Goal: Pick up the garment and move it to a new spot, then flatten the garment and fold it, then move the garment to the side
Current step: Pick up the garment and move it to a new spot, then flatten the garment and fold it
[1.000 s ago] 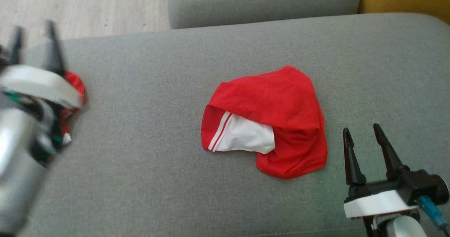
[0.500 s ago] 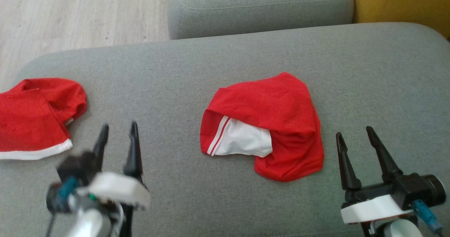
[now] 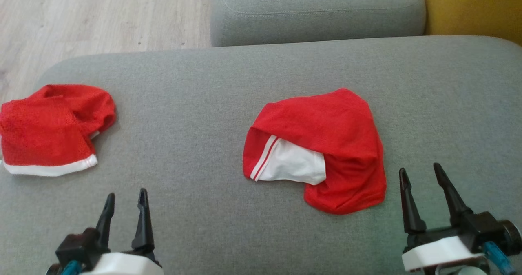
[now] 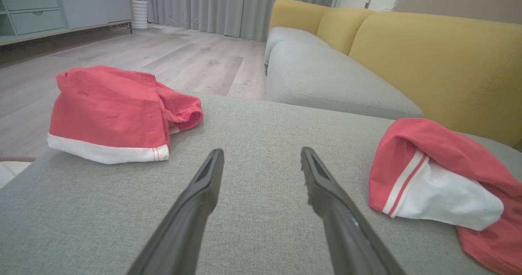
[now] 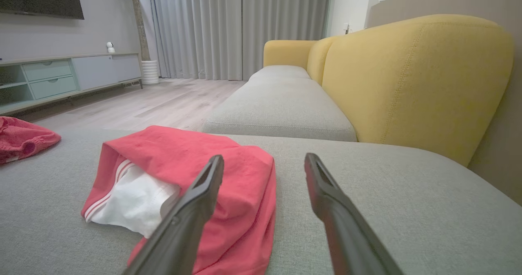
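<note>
One folded garment [image 3: 49, 132] at far left of cushion [image 3: 204, 83], one crumpled garment [image 3: 322, 144] at centre, my left gripper [image 3: 127, 193] spread and empty, nearer me, between them, my right gripper [image 3: 420, 167] likewise, beside crumpled garment

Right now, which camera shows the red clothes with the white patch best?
The head view: it looks down on the whole crumpled garment, every edge clear on the grey cushion. The left wrist view cuts off one end at the picture's edge. In the right wrist view a finger of the right tool covers part.

Left pincer [image 3: 127, 191] agape, right pincer [image 3: 420, 167] — likewise (empty)
</note>
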Motion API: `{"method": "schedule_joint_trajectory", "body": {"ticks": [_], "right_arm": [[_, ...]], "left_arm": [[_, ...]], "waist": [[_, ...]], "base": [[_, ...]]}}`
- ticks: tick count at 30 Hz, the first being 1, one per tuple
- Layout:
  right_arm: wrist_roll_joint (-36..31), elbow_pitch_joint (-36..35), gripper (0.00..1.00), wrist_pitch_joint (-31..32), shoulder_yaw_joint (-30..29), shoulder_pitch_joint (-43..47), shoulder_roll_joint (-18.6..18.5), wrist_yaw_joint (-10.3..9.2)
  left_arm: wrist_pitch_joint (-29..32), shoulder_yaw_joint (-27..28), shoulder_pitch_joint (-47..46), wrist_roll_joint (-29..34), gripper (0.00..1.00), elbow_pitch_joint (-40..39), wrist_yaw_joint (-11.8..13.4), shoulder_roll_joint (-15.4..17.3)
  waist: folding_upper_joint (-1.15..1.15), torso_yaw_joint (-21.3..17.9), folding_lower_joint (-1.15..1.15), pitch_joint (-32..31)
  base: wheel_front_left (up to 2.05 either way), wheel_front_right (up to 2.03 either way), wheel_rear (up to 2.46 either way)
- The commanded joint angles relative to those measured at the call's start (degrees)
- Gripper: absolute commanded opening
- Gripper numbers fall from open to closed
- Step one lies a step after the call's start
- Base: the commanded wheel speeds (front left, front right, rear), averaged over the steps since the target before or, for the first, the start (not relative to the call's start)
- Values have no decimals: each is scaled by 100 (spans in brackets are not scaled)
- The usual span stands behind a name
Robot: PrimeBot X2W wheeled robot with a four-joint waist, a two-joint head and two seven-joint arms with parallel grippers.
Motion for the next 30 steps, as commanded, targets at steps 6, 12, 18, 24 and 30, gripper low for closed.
{"method": "schedule_joint_trajectory", "body": {"ticks": [6,12,18,24,30], "right_arm": [[42,-80,100,-62,113,-93,47,44],[48,-44,100,-62,140,-112,63,44],[38,-45,100,-62,145,-128,69,44],[45,-35,100,-62,184,-156,72,44],[43,-57,100,-62,208,-197,73,44]], "left_arm": [[-70,746,-161,436,100,-58,-533,-441],[-70,992,-173,671,100,0,-843,-633],[-70,1114,-209,780,100,13,-983,-706],[-70,1112,-254,808,100,-4,-1063,-727],[-70,736,-331,646,100,-79,-1067,-730]], "waist": [[0,36,0,-4],[0,21,0,-13],[0,-14,0,-13],[0,-59,0,5],[0,-153,0,31]], "base": [[0,0,0],[0,0,0],[0,0,0],[0,0,0],[0,0,0]]}}
